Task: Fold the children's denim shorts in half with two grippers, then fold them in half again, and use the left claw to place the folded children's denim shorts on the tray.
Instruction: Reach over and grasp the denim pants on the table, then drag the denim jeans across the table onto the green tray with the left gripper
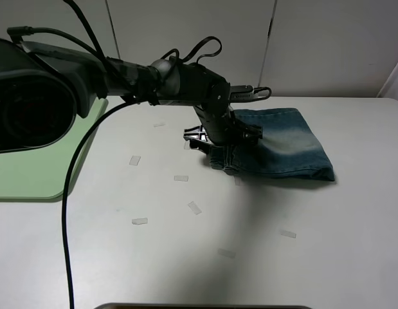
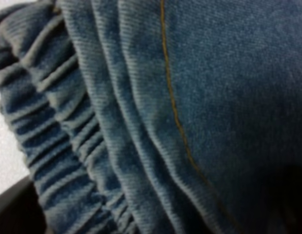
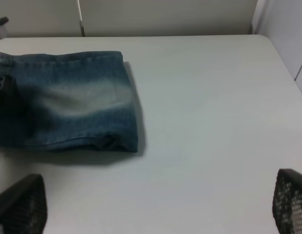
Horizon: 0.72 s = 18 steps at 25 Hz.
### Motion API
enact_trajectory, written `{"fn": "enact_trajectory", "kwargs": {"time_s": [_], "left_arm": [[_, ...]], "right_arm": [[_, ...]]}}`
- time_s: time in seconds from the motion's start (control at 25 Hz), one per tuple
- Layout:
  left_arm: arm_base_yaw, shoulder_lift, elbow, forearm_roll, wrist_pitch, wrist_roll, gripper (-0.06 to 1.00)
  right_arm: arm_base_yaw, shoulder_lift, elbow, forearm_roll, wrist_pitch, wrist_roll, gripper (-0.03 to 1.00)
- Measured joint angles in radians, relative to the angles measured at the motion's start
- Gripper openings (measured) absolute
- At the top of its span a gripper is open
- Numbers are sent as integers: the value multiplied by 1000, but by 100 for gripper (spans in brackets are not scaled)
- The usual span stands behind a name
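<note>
The children's denim shorts lie folded into a compact rectangle on the white table, right of centre. My left gripper has reached across and sits low over their left end, its black fingers spread on either side of the bunched waistband. The left wrist view is filled by blue denim with elastic gathers and an orange seam. In the right wrist view the shorts lie far off, and my right gripper stands open over bare table with nothing between its fingertips. The pale-green tray lies at the left edge, partly hidden by the left arm.
Several small bits of clear tape are scattered on the table in front of the shorts. A black cable hangs from the left arm down to the front edge. A white wall stands behind the table.
</note>
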Motion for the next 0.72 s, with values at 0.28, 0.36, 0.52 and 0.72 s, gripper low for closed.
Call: {"fn": "enact_trajectory", "kwargs": {"time_s": [0.28, 0.36, 0.52, 0.72], "left_arm": [[0, 3, 0, -2, -14, 0, 41], [-1, 3, 0, -3, -26, 0, 28], [-2, 3, 0, -3, -29, 0, 27], [-2, 2, -3, -3, -19, 0, 27]], "right_arm": [[0, 0, 0, 0, 0, 0, 70], [0, 0, 0, 0, 0, 0, 70], [0, 0, 0, 0, 0, 0, 70], [0, 0, 0, 0, 0, 0, 70]]}}
